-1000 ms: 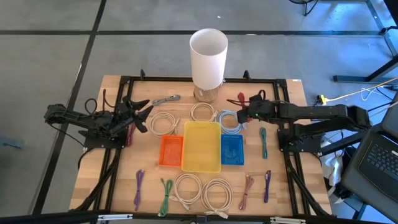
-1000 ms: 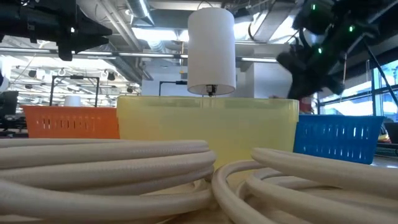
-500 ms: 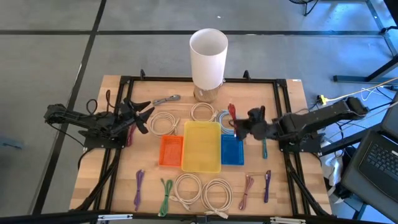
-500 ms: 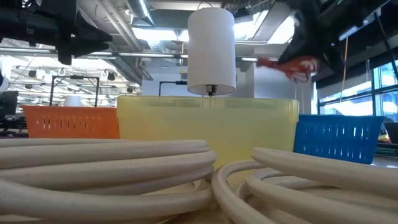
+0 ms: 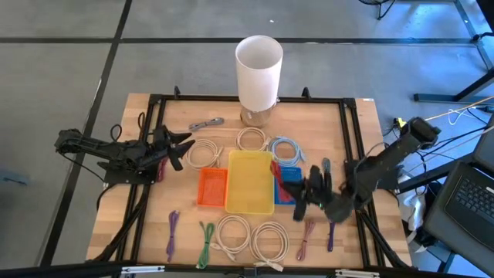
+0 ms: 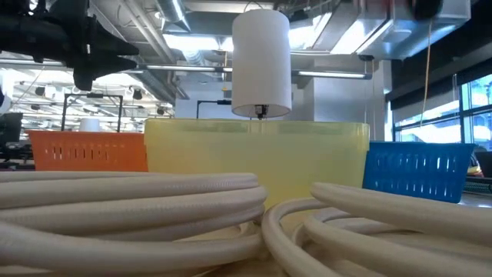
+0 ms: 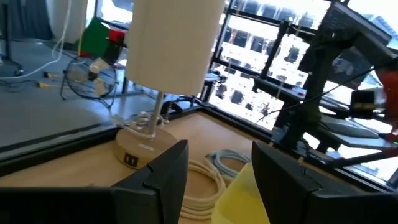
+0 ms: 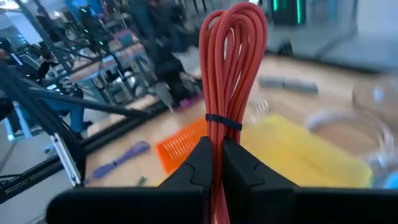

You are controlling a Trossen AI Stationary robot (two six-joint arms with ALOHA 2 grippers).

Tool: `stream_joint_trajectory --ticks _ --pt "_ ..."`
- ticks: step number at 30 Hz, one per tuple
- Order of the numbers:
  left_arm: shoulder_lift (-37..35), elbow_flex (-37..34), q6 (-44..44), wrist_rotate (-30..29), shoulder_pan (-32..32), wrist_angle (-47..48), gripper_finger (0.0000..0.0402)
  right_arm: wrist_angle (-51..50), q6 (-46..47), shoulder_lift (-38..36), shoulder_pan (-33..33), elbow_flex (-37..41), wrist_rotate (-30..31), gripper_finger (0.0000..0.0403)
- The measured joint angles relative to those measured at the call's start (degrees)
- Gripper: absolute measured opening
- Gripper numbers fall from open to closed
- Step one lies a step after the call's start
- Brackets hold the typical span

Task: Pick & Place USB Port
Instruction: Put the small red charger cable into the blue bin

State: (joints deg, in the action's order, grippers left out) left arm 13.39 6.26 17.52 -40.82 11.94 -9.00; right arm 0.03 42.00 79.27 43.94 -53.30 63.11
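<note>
Right gripper (image 8: 214, 163) is clamped tight on the bundled red cable (image 8: 231, 68), carrying it above the yellow tray (image 5: 249, 182) and blue basket (image 5: 290, 174), apparently nearer the blue one. Left gripper (image 5: 176, 147) waits with fingers parted beside a white cable coil (image 5: 202, 153).

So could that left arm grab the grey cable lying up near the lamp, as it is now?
Probably yes. The left gripper hovers with its jaws open and empty, and the grey cable lies on bare table just beyond it, with nothing between them. The right gripper is far off, shut on a red cable.
</note>
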Motion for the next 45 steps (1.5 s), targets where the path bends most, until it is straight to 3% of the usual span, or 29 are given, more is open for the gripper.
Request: stream_joint_trajectory --ticks 5,7,9,14,20,28,45 --pt "0.0 0.0 -0.1 0.5 0.0 0.3 0.0171 -8.7 -4.3 9.3 3.1 -13.9 8.7 0.0014" --pt "0.0 0.0 -0.1 0.5 0.0 0.4 0.0171 -15.1 0.0 12.2 2.5 -17.9 9.1 0.0014" --pt "0.0 0.0 -0.2 0.5 0.0 0.9 0.0171 -24.3 10.1 14.2 1.0 -20.6 8.6 0.0014" --pt "0.0 0.0 -0.3 0.6 0.0 2.5 0.0171 -46.8 42.7 16.1 -3.7 -22.2 -2.7 0.0014" --pt "0.0 0.0 -0.3 0.7 0.0 3.1 0.0171 -59.5 58.7 19.4 -8.4 -22.2 -15.3 0.0014" --pt "0.0 0.0 -0.3 0.8 0.0 3.3 0.0171 -64.0 64.1 21.7 -12.2 -22.2 -22.3 0.0014" --pt "0.0 0.0 -0.3 2.1 0.0 3.3 0.0171 -63.1 62.5 26.6 -16.6 -22.2 -25.4 0.0012"
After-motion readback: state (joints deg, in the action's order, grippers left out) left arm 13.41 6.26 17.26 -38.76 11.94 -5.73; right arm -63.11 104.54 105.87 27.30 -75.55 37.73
